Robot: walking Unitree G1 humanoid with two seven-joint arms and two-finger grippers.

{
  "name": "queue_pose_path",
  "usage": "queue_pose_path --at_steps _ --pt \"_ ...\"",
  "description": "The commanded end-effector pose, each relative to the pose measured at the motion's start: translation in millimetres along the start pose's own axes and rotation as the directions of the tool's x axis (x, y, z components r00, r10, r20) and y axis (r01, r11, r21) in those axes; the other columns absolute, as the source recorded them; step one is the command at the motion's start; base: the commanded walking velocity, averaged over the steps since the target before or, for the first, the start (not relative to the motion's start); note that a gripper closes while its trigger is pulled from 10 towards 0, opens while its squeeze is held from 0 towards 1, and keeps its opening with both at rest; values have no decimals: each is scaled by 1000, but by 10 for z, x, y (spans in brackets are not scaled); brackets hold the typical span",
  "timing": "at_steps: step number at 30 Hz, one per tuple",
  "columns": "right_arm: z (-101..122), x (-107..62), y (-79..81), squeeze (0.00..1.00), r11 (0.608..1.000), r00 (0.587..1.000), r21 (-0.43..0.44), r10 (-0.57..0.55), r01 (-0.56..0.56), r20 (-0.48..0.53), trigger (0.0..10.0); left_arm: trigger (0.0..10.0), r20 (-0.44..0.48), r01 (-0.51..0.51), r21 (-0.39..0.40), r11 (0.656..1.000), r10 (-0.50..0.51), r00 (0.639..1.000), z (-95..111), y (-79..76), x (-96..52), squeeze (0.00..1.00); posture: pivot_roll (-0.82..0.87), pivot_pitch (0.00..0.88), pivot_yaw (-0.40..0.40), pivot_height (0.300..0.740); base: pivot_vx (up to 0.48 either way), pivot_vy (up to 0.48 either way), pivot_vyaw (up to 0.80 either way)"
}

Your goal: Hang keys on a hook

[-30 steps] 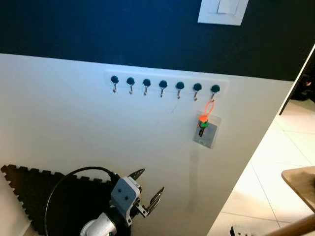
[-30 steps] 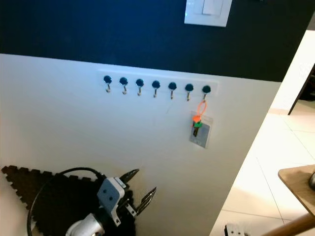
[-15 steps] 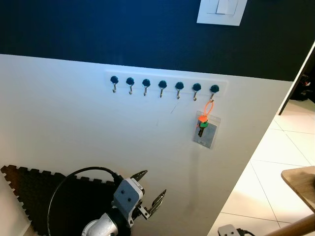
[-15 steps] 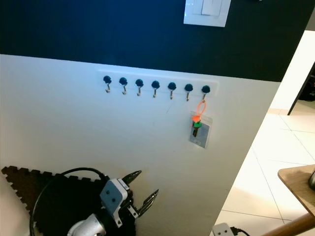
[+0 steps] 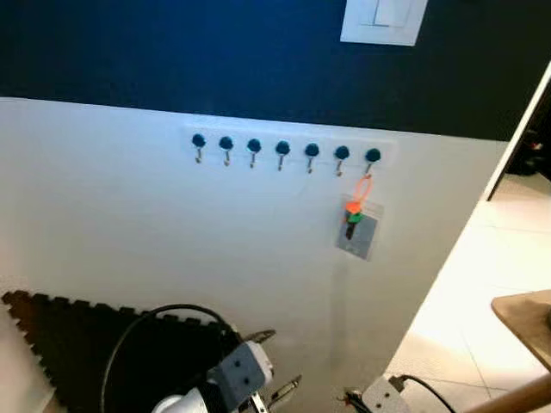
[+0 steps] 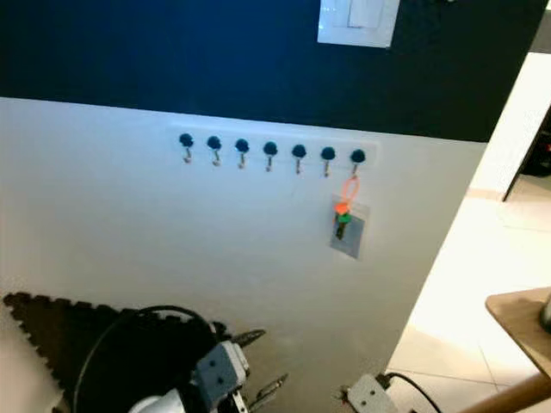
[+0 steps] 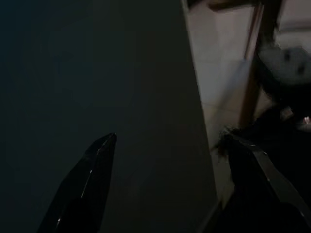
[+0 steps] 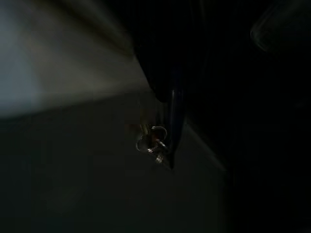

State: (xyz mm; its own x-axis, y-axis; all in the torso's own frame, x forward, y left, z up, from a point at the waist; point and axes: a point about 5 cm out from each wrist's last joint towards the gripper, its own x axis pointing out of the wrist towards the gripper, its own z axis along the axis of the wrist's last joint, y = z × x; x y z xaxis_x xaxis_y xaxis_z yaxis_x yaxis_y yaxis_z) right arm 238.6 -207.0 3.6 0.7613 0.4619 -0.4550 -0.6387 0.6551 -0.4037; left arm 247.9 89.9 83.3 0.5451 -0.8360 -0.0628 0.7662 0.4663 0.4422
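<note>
Where the lower frame edge cuts in: left hand [image 5: 277, 364], low before the white wall [image 5: 129, 224], black fingers spread apart, nothing held. Right hand [image 8: 170, 121]: dark wrist view, small metal ring [image 8: 151, 141] beside a finger; open or closed cannot be told. Beside the left hand, black foam mat [image 5: 69, 340] leaning at the wall foot. Farther up: hook rail [image 5: 284, 148], seven dark-knobbed hooks in a row. Keys [image 5: 353, 219] on orange loop, hanging from the rightmost hook [image 5: 372, 158], long axis vertical, green key pointing down over a grey tag. Wall edge just right of it, open tiled floor [image 5: 491, 267] beyond. Topmost: light switch [image 5: 383, 19].
</note>
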Motion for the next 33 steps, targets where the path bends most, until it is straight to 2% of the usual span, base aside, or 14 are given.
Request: queue_pose_path --at_steps 1,7,10,14,16,19,21,22,23,25,26,29,30,33 --pt "102 -68 95 0 986 987 -114 132 -121 97 10000 10000 -46 91 48 995 -89 995 -73 -71 -7 0 60 71 -35 740 0 0 0" --pt "279 -201 67 0 959 942 -159 264 -234 209 10000 10000 -90 128 87 988 -120 989 -133 -49 28 0 56 75 -32 740 0 0 0" --pt "411 -165 -132 0 992 948 23 109 -122 300 10000 10000 -90 72 56 996 -67 994 -135 -12 61 0 55 75 -31 740 0 0 0" --pt "414 -110 -371 0 965 942 257 -138 57 306 10000 10000 -89 27 10 1000 -26 996 -157 -19 70 0 51 78 -34 740 0 0 0" --pt "392 -100 -498 0 916 913 357 -294 185 281 10000 10000 -90 -9 -31 999 6 996 -178 -32 58 0 52 77 -35 740 0 0 0" --pt "325 -103 -607 0 784 854 547 -472 293 220 10000 10000 -73 -83 -116 990 75 994 -171 -16 43 0 59 79 -44 740 0 0 0" --pt "266 -107 -587 0 668 825 687 -536 285 179 10000 10000 -61 -150 -265 952 139 988 -169 4 24 0 61 80 -47 740 0 0 0" --pt "253 -106 -571 0 636 820 721 -547 274 171 10000 10000 -59 -167 -316 934 157 986 -169 7 18 0 61 80 -47 740 0 0 0" --pt "244 -100 -546 0 602 820 760 -547 247 167 10000 10000 -64 -193 -391 900 183 981 -175 14 14 0 61 80 -48 740 0 0 0" --pt "242 -84 -473 0 537 822 826 -540 171 181 10000 10000 -105 -215 -585 782 190 976 -221 -4 5 0 61 80 -48 740 0 0 0" --pt "258 -82 -432 0 493 819 863 -537 110 203 10000 10000 -143 -218 -680 700 166 976 -262 -35 -3 0 62 80 -49 740 0 0 0" --pt "319 -103 -374 0 411 796 911 -544 -26 268 10000 10000 -156 -197 -816 543 121 980 -293 -94 -19 0 59 81 -46 740 0 0 0" --pt "319 -103 -374 0 411 796 911 -544 -26 268 10000 10000 -156 -197 -816 543 121 980 -293 -94 -19 0 59 81 -46 740 0 0 0" --pt "421 -184 -343 0 370 755 908 -534 -197 382 10000 10000 -154 -207 -927 313 186 970 -302 -61 -30 0 54 82 -44 740 0 0 0"
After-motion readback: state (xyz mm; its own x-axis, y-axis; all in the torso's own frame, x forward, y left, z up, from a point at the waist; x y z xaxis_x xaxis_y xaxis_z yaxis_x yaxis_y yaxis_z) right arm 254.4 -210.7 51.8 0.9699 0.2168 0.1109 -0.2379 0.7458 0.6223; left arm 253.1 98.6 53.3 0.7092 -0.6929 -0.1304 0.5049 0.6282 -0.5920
